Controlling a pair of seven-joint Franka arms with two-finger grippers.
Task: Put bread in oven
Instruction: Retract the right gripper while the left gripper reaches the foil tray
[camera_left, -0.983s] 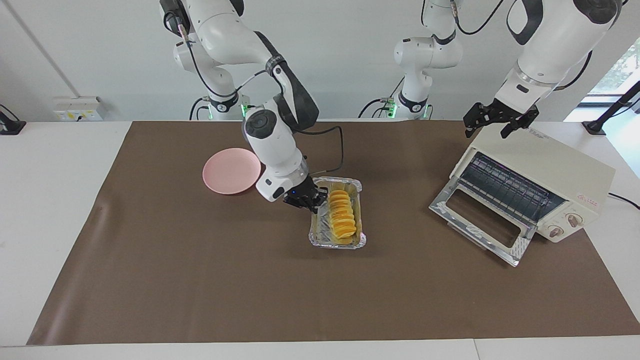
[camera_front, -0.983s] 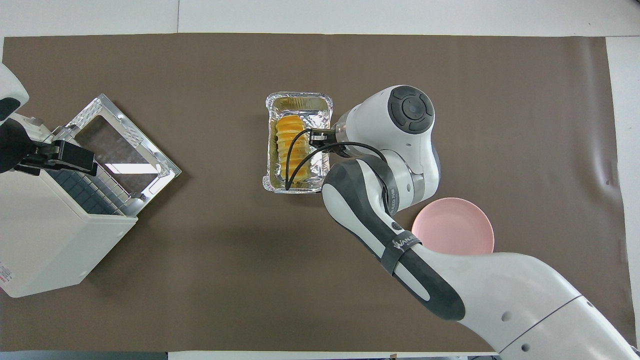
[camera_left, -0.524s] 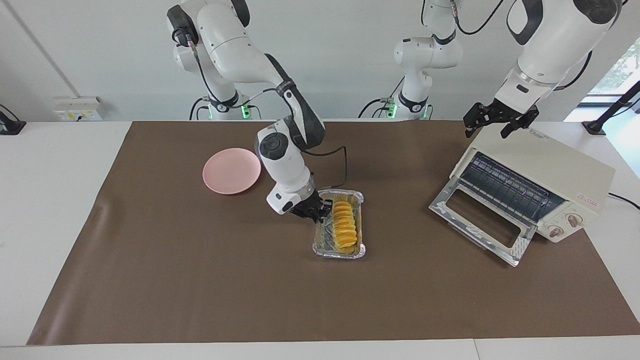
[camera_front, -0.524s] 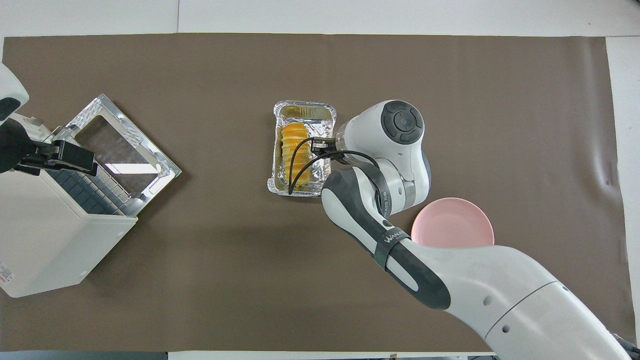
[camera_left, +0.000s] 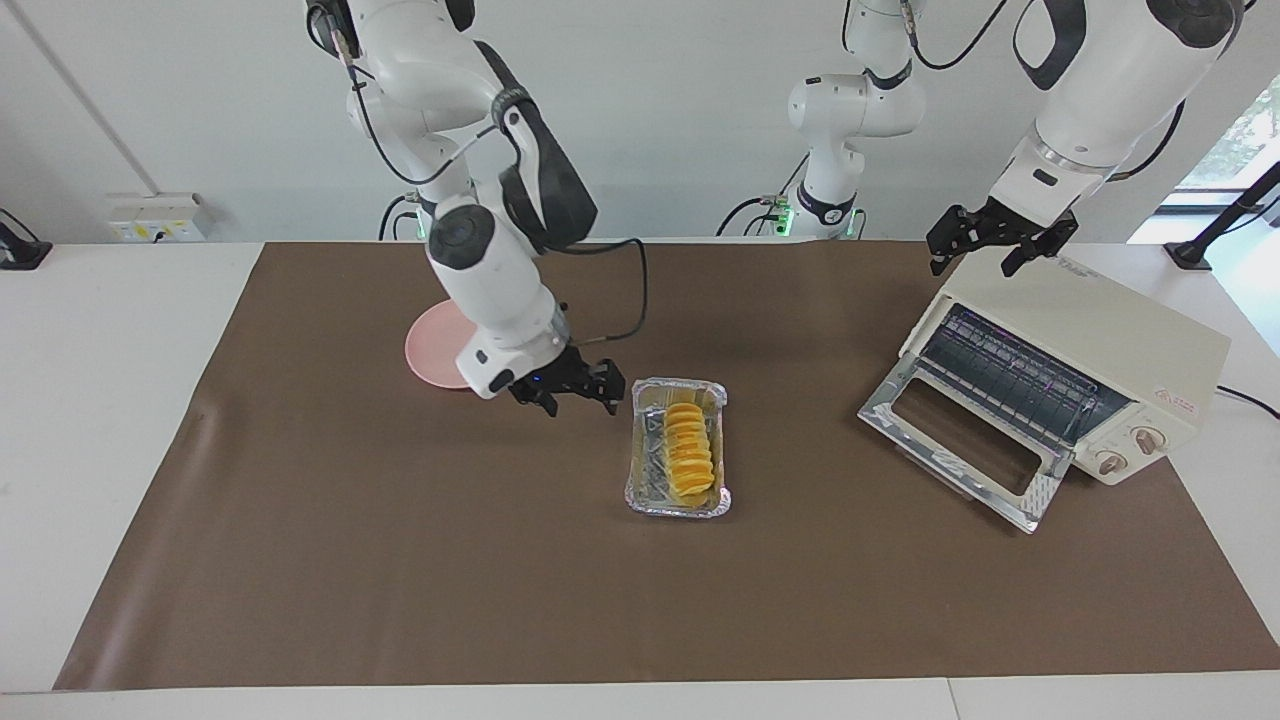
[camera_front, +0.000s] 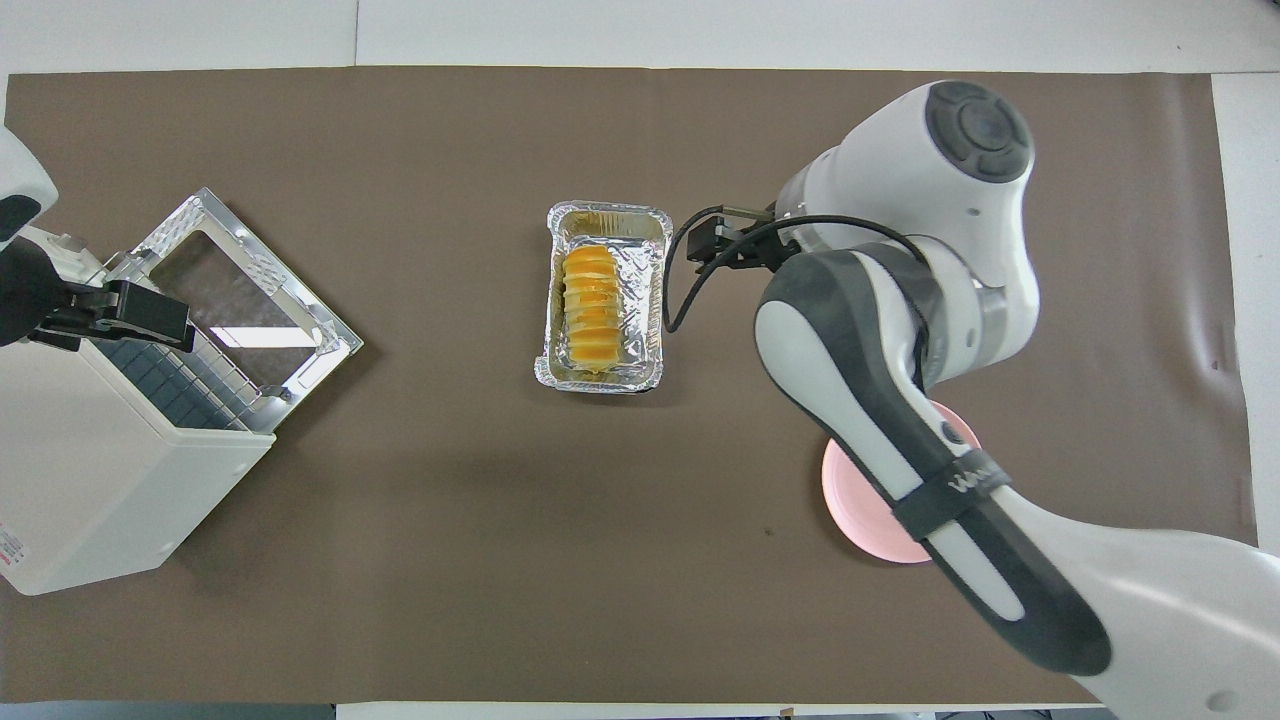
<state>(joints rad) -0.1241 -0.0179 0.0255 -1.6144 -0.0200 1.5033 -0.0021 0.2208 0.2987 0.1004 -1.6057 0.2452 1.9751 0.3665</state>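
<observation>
**Bread lies beside the right gripper**

The right gripper (camera_left: 580, 392), jaws released and empty, hangs over the desk (camera_left: 400, 560) beside the foil tray (camera_left: 640, 470). The bread (camera_left: 688, 450) lies inside, long axis toward the robots. The left gripper (camera_left: 995, 240), released, waits above the oven (camera_left: 1090, 360).

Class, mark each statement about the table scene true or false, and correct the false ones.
1. The ridged golden-yellow bread loaf lies in the rectangular silver foil tray. True.
2. The cream-white toaster oven's glass door is closed. False: it hangs open.
3. The right hand grips the loaf. False: it is beside the tray, holding nothing.
4. The left hand is over the oven's top. True.
5. The round pink plate holds the loaf. False: the loaf is in the tray.
</observation>
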